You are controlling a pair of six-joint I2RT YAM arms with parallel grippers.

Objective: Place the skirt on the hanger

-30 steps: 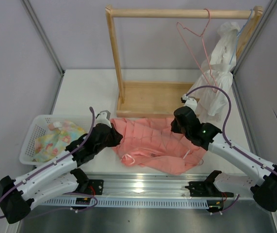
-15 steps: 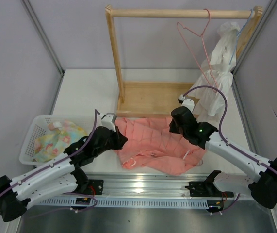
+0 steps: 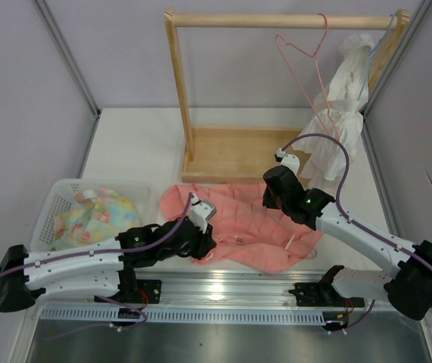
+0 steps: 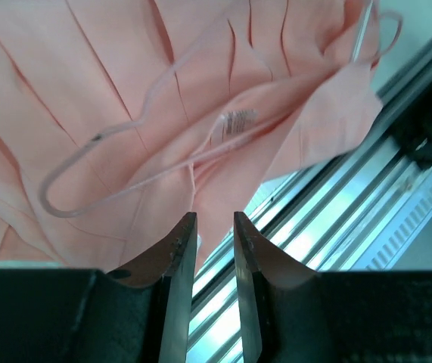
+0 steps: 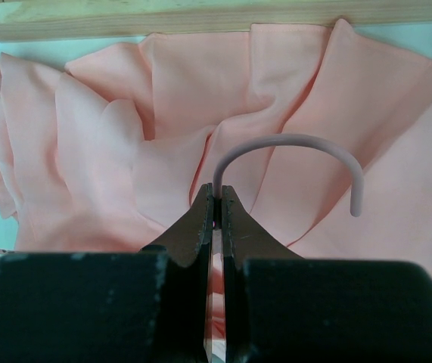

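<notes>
The salmon-pink pleated skirt (image 3: 238, 219) lies crumpled on the table in front of the rack. A thin pink wire hanger lies on it; its hook (image 5: 291, 139) shows in the right wrist view and its wire (image 4: 96, 138) in the left wrist view. My right gripper (image 3: 272, 193) is at the skirt's back right, shut on the base of the hook (image 5: 217, 189). My left gripper (image 3: 204, 240) is well above the skirt's front left edge, its jaws (image 4: 215, 219) a little apart with nothing between them. A second pink hanger (image 3: 306, 68) hangs on the rack's bar.
The wooden rack (image 3: 178, 91) with its base tray (image 3: 231, 155) stands behind the skirt. A white garment (image 3: 340, 128) hangs at its right end. A white basket (image 3: 60, 198) with a pastel cloth (image 3: 87, 215) is at the left. A metal rail (image 3: 223, 287) runs along the front.
My left arm has swung right and toward the table's front, from the skirt's left edge to its front left corner. The right gripper has stayed in place with the hook.
</notes>
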